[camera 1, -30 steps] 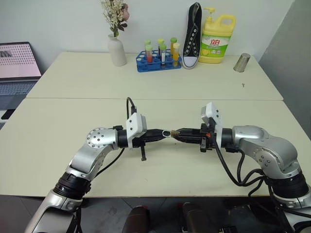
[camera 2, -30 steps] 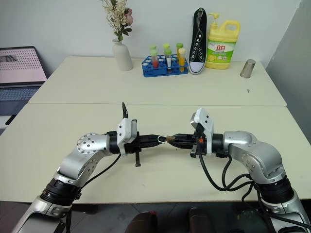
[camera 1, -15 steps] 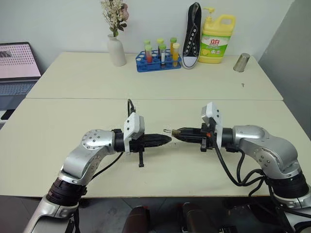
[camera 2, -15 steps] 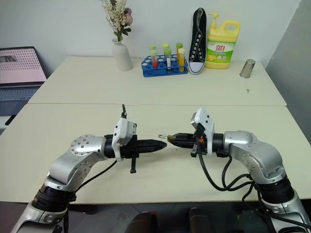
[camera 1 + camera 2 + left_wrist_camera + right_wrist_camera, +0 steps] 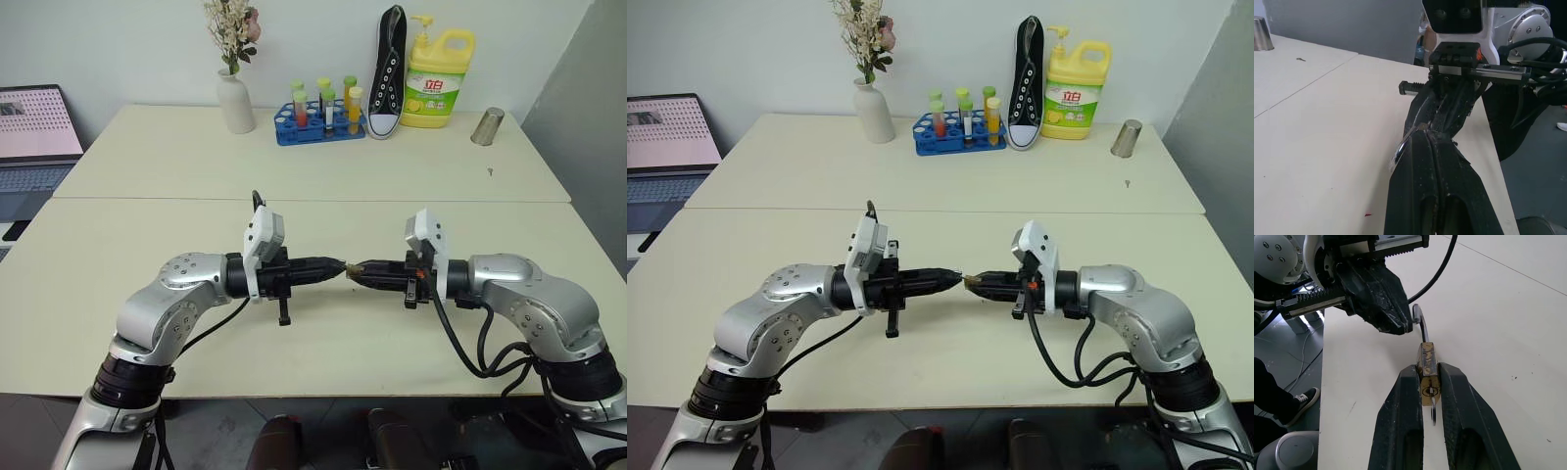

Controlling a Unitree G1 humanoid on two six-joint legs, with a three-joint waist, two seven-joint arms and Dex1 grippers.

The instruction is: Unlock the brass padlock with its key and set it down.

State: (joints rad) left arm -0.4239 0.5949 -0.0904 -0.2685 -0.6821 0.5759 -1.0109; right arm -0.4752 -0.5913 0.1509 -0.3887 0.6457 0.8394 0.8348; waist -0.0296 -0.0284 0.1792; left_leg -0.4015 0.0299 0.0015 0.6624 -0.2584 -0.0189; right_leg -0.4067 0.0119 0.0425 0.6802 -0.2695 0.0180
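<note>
My right gripper (image 5: 1428, 371) is shut on the brass padlock (image 5: 1426, 360), held level above the table between its two fingertips. The lock's thin silvery shackle (image 5: 1421, 322) points toward my left gripper (image 5: 337, 265). A thin silvery key (image 5: 1433, 412) sticks out of the keyhole end, between my right fingers. My left gripper is shut and points at the right one, tip to tip. Its fingertips (image 5: 1388, 313) lie right beside the shackle; I cannot tell whether they touch it. In the left wrist view a silvery loop (image 5: 1400, 147) shows against the side of the left fingers (image 5: 1425, 161).
Along the far edge of the table (image 5: 147, 235) stand a white vase with flowers (image 5: 235, 103), a blue test-tube rack (image 5: 318, 122), a black shoe (image 5: 389, 73), a yellow detergent bottle (image 5: 438, 78) and a metal cup (image 5: 487, 126). A laptop (image 5: 34, 132) sits at the far left.
My left gripper stayed close to the shackle's tip, rolled at the wrist and rose a little. The right gripper and padlock stayed still.
</note>
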